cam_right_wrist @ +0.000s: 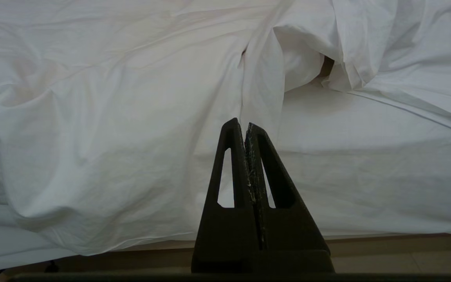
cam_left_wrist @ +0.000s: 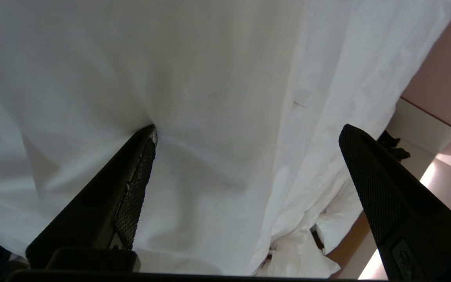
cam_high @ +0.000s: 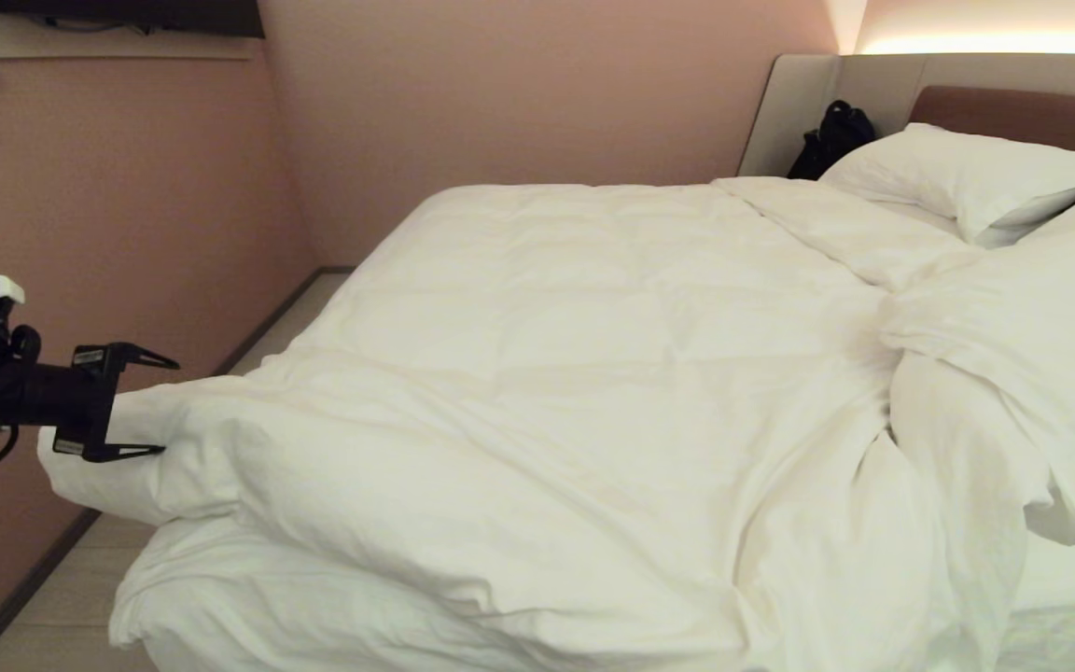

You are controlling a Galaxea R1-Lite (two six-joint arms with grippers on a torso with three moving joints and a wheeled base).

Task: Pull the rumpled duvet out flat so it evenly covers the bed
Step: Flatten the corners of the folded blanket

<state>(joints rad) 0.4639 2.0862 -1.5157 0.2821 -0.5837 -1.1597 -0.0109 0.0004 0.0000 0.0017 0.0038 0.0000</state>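
The white duvet [cam_high: 547, 355] lies over most of the bed, smooth in the middle. On the right it is bunched into folds [cam_high: 985, 392], with bare sheet [cam_high: 1069, 597] showing there. My left gripper [cam_high: 169, 407] is at the duvet's left corner, which juts out past the mattress edge. It is open wide, and the corner lies between its fingers. In the left wrist view the gripper [cam_left_wrist: 248, 129] straddles the cloth [cam_left_wrist: 210, 78], one fingertip [cam_left_wrist: 149, 135] touching it. My right gripper [cam_right_wrist: 242, 123] is shut and empty, low by the bed's near side, facing the duvet [cam_right_wrist: 92, 117].
A pink wall [cam_high: 127, 187] runs close along the bed's left side, leaving a narrow strip of floor [cam_high: 62, 597]. White pillows [cam_high: 957, 173] lean against the padded headboard [cam_high: 1013, 107]. A black bag [cam_high: 836, 135] sits beside them.
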